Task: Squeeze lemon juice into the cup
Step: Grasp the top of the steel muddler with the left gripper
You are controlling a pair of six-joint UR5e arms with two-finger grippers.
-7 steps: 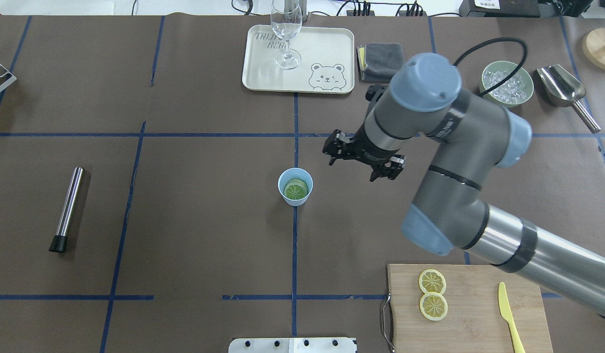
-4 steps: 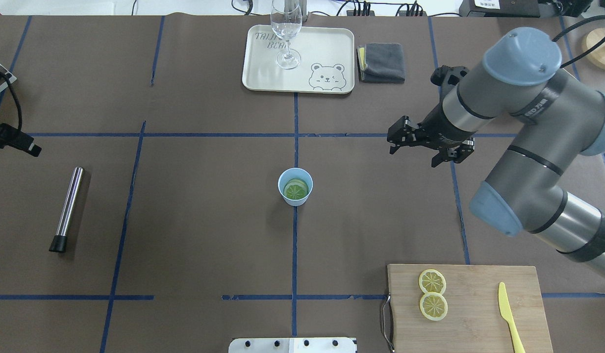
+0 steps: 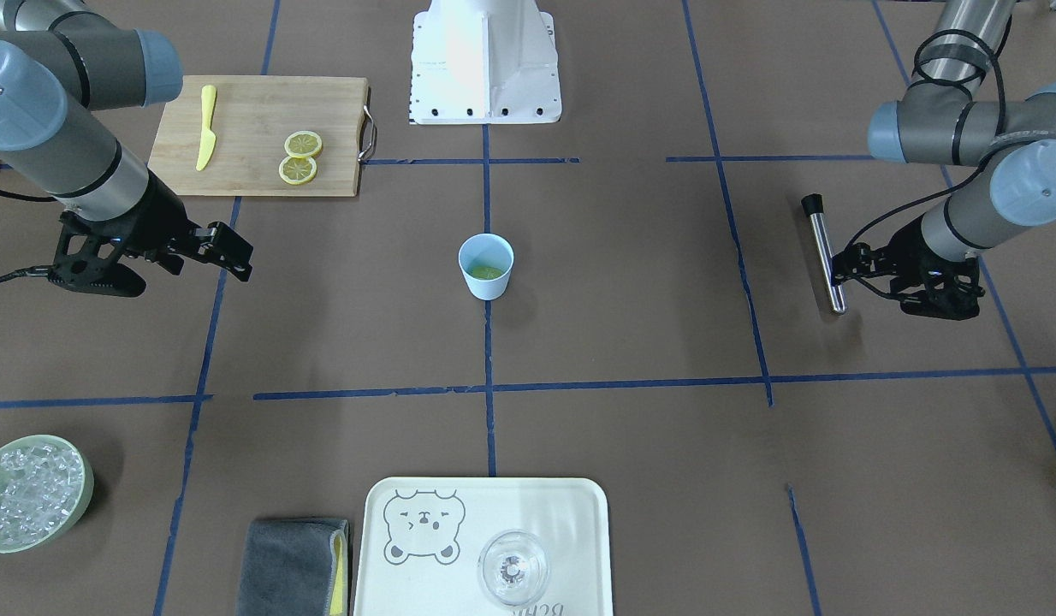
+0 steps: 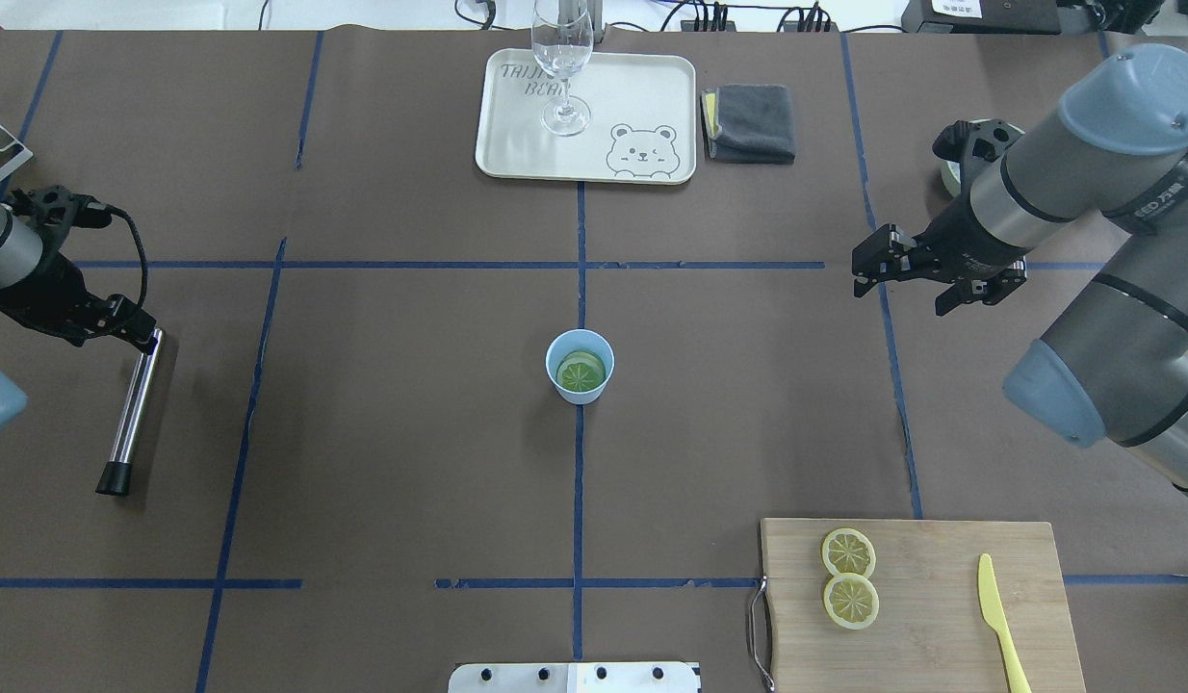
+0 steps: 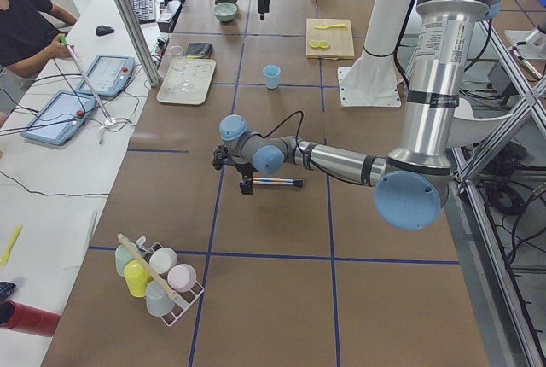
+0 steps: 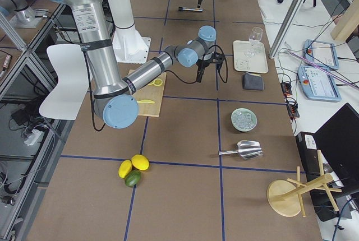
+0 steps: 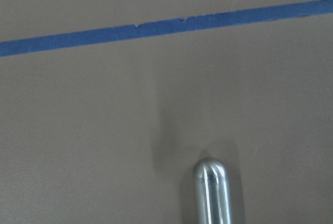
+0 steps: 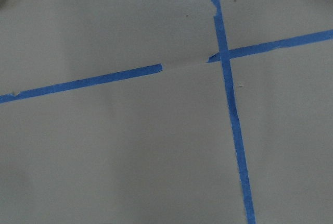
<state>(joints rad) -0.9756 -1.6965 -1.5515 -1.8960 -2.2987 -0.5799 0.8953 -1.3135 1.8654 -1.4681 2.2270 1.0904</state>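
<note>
The light-blue cup (image 4: pixel 580 366) stands at the table's centre, also in the front view (image 3: pixel 486 266). Round slices lie inside it and look greenish. Two yellow lemon slices (image 4: pixel 849 576) lie on the wooden cutting board (image 4: pixel 941 626), also in the front view (image 3: pixel 299 156). My right gripper (image 4: pixel 910 279) is open and empty, hovering well right of the cup, but left of it in the front view (image 3: pixel 164 267). My left gripper (image 4: pixel 93 322) looks open at the far end of a steel muddler (image 4: pixel 132 409), far left of the cup. Neither wrist view shows fingers.
A cream tray (image 4: pixel 652 106) with a wine glass (image 4: pixel 562 67) and a grey cloth (image 4: pixel 748 122) sit at the far edge. A green bowl of ice (image 3: pixel 32 492) and a metal scoop (image 6: pixel 244 150) are on my right. A yellow knife (image 4: pixel 998 621) lies on the board.
My right arm has swung right, away from the cup, gripper still open. My left arm has come in from the left edge to the muddler's far end.
</note>
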